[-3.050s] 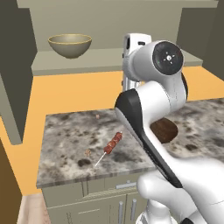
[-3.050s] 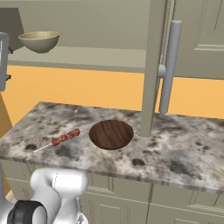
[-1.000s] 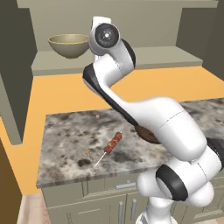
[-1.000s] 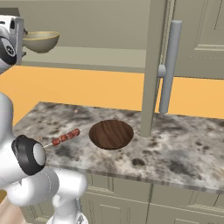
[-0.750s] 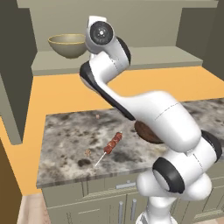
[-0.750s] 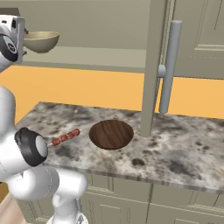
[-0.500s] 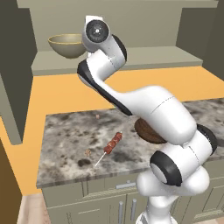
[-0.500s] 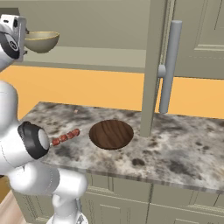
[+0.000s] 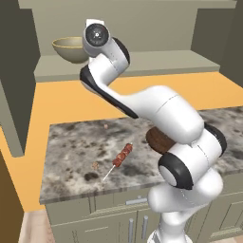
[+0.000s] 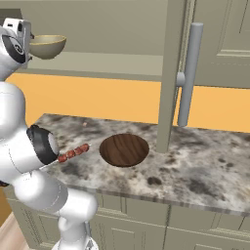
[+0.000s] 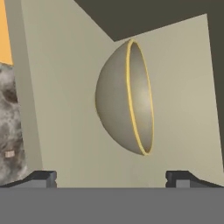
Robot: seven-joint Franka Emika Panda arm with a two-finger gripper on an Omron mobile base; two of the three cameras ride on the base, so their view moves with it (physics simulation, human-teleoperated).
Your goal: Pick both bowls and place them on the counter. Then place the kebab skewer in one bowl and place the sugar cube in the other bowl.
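The brown bowl (image 10: 124, 149) already sits on the counter (image 10: 205, 166), while the beige bowl (image 11: 125, 97) waits on the far shelf (image 9: 156, 62) before the wide-apart, empty gripper (image 11: 111, 177) (skewer (image 9: 120, 157) and sugar cube (image 9: 95, 165) untouched).

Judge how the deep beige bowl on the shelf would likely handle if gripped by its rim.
The deep bowl looks rigid, so it probably won't flex. Its rounded underside suggests that it could rock or tip if nudged on the shelf. Its thin yellowish rim and smooth walls may slip between the open gripper fingers.
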